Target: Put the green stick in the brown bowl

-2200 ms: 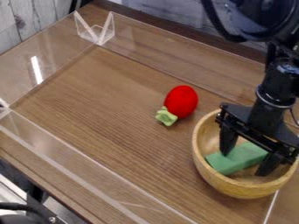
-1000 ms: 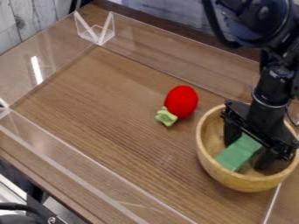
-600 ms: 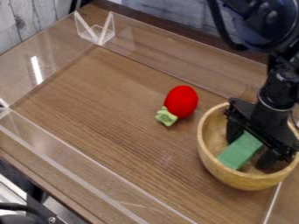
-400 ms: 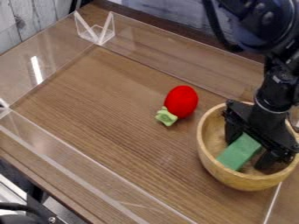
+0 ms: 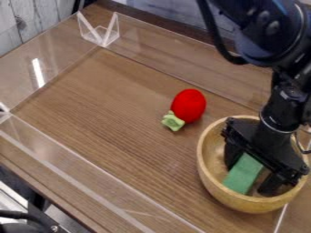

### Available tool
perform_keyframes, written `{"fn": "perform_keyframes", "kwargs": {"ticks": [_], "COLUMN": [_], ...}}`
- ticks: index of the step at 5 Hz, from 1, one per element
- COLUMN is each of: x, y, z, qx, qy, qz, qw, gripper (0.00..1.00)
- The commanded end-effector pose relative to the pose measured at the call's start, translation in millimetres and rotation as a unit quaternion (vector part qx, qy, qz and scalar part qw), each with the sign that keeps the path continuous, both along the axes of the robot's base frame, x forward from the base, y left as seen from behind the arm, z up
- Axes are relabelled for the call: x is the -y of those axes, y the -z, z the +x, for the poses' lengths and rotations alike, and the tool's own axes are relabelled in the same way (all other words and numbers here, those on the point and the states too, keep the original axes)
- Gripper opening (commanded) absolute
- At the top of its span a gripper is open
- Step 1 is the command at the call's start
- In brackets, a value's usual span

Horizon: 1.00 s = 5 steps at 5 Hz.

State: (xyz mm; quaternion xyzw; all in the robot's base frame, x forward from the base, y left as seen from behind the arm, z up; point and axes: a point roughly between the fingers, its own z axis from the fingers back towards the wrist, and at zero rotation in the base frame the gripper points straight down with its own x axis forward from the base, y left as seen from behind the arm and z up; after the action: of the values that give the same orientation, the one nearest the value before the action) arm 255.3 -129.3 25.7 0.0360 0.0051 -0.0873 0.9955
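Observation:
The brown bowl point(image 5: 214, 175) is a round tan wooden bowl at the front right of the table. The green stick point(image 5: 246, 173), a flat light-green block, lies inside it, slanting against the bowl's inner wall. My gripper point(image 5: 259, 166) reaches down into the bowl with its black fingers point(image 5: 228, 148) spread on either side of the stick. The jaws stand wider than the stick and look open. The stick's far end is hidden behind the gripper.
A red round object point(image 5: 187, 103) with a small green stub point(image 5: 174, 121) lies on the wood left of the bowl. Clear acrylic walls point(image 5: 49, 64) fence the table. The table's front right edge runs close by the bowl.
The gripper has shifted a little lower and toward the front inside the bowl. The green stick has settled lower in the bowl and turned more lengthwise. The red object has not moved.

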Motion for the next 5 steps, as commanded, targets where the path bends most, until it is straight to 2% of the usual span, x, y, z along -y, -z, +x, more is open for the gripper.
{"fn": "perform_keyframes", "kwargs": {"ticks": [1,2,4,5], "x": [4.8,1.0,-12.6,-20.6], "y": [-23.4,-34.9,-84.9,-109.4], "z": [1.7,4.2,12.1,19.9], "qx": [0.022,0.03,0.054,0.072], "qy": [0.003,-0.011,-0.027,-0.035], "qz": [-0.011,-0.014,-0.022,-0.034], "qw": [0.9997,0.9994,0.9979,0.9962], "gripper": [1.0,1.0,1.0,1.0]}}
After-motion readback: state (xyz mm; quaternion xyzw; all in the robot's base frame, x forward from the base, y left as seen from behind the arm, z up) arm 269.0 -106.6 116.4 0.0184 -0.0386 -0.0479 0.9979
